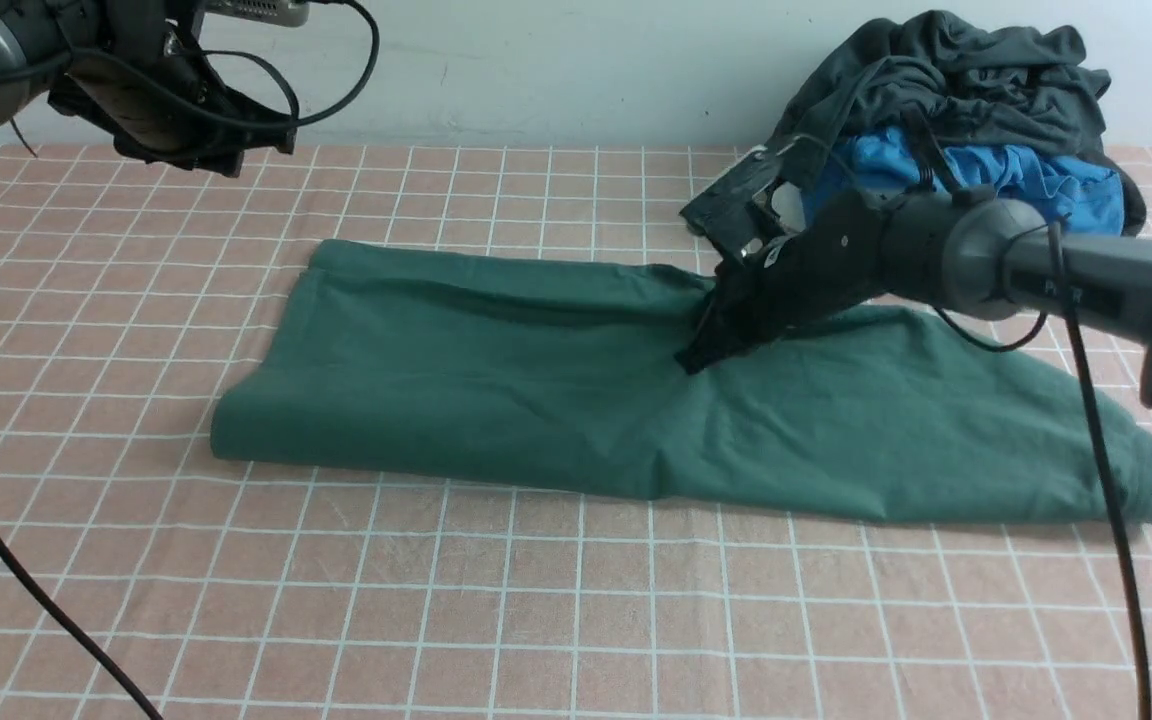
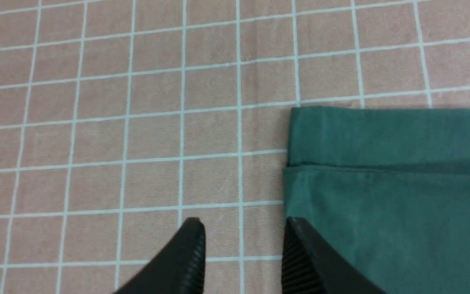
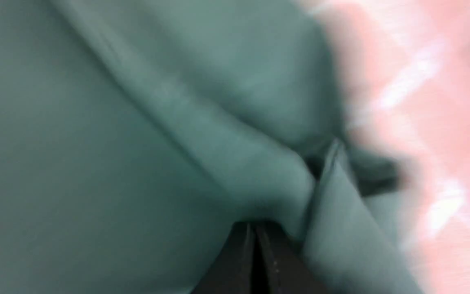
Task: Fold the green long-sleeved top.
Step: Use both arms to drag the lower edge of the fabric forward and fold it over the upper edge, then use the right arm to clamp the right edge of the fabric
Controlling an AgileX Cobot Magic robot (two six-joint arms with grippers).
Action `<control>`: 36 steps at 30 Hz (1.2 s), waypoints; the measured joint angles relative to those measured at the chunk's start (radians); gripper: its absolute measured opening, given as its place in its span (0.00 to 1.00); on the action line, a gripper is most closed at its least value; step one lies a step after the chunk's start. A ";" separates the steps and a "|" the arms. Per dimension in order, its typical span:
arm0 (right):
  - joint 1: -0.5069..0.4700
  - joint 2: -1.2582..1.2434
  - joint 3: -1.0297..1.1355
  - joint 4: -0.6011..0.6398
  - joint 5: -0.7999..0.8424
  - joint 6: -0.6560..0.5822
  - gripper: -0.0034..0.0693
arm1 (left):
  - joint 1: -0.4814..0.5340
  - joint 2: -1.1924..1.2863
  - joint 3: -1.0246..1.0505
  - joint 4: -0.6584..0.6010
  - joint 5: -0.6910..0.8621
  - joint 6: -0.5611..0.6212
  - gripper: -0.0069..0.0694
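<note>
The green long-sleeved top lies across the middle of the checked surface, already doubled lengthwise into a long band that runs from left of centre out towards the right edge. No sleeves, neck label or chest logo show, so they are presumably tucked inside. Its left end is squared off with layered edges, while the right end tapers and looks looser.

The right end effector is down on the band's far edge, about midway along. Its jaws are pressed together, and a ridge of green cloth gathers at the tips with creases running out from that spot, so it appears to be pinching the top. The left end effector hangs above the far left of the surface, jaws spread and empty. Its wrist view looks down on the band's left end, just beside one finger.

The step in hand looks like adjusting the folded band, which stays laid out. The next move probably calls for the left end effector to drop and grip the left end's layered edge. Both arms could then lift together, keeping the layers aligned so the earlier folds do not slip apart.

A dark grey garment and a blue garment are heaped at the far right, clear of the work.
</note>
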 joint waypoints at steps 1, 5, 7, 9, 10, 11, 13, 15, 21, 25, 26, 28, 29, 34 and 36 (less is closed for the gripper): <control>-0.015 0.010 0.000 0.000 -0.053 0.061 0.03 | -0.007 -0.002 0.000 -0.003 0.009 0.002 0.42; -0.053 0.019 -0.028 -0.003 -0.098 0.205 0.03 | -0.027 -0.002 0.003 -0.021 0.029 0.024 0.42; -0.068 0.014 -0.066 -0.008 -0.042 0.238 0.03 | -0.040 -0.002 0.019 -0.041 0.034 0.035 0.42; -0.078 -0.025 -0.120 -0.064 0.171 0.254 0.03 | -0.049 -0.008 0.064 -0.056 0.064 0.058 0.42; -0.078 -0.052 -0.129 -0.098 0.264 0.256 0.03 | -0.050 -0.017 0.091 -0.059 0.079 0.068 0.42; -0.079 -0.079 -0.131 -0.121 0.321 0.257 0.03 | -0.050 -0.030 0.111 -0.063 0.087 0.074 0.41; -0.083 -0.121 -0.130 -0.176 0.446 0.260 0.03 | -0.050 -0.063 0.170 -0.064 0.093 0.077 0.40; -0.113 -0.246 -0.076 -0.253 0.617 0.286 0.04 | -0.050 -0.198 0.333 -0.078 0.044 0.079 0.34; -0.268 -0.434 0.302 -0.212 0.580 0.332 0.04 | -0.050 -0.577 0.692 -0.180 -0.157 0.079 0.25; -0.371 -0.437 0.510 -0.206 0.428 0.364 0.05 | -0.050 -0.760 0.852 -0.227 -0.146 0.105 0.21; -0.397 -0.436 0.529 -0.206 0.407 0.376 0.06 | -0.050 -0.786 0.880 -0.227 -0.124 0.113 0.20; -0.444 -0.436 0.532 -0.206 0.390 0.401 0.09 | -0.050 -0.838 0.922 -0.227 -0.071 0.124 0.19; -0.464 -0.437 0.525 -0.206 0.392 0.409 0.12 | -0.050 -0.861 0.939 -0.226 -0.048 0.125 0.19; -0.553 -0.442 0.465 -0.144 0.458 0.433 0.42 | -0.050 -0.989 1.063 -0.229 0.006 0.125 0.18; -0.565 -0.442 0.464 -0.104 0.482 0.439 0.53 | -0.050 -1.017 1.104 -0.236 -0.002 0.125 0.18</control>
